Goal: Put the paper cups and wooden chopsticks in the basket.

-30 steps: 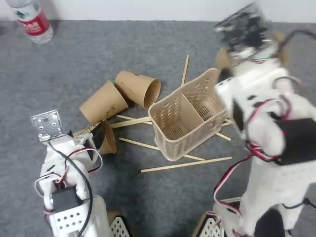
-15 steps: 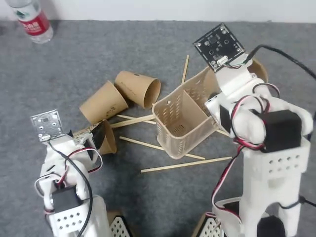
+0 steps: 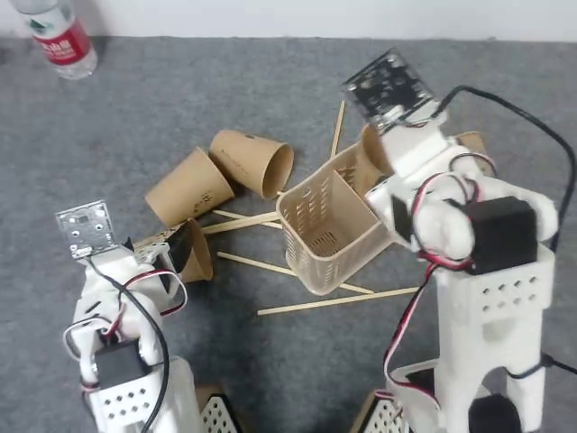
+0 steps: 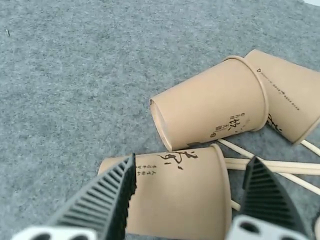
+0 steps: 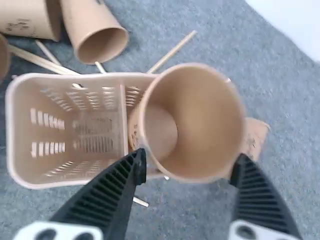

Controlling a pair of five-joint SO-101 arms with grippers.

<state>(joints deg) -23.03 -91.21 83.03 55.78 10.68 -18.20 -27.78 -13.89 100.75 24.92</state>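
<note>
Brown paper cup (image 5: 200, 105) loose between the right gripper's (image 5: 189, 157) opening fingers, mouth toward the wrist, just past the fingertips over one compartment of the slotted plastic basket (image 5: 30, 130); whether cup and basket touch, cannot tell. Left gripper (image 4: 193, 162) spread wide and low, a second cup (image 4: 175, 200) lying on its side between its fingers on the grey carpet (image 4: 75, 75). Just beyond those fingertips two more cups (image 4: 210, 107) lie side by side, wooden chopsticks (image 4: 270, 167) next to them.
</note>
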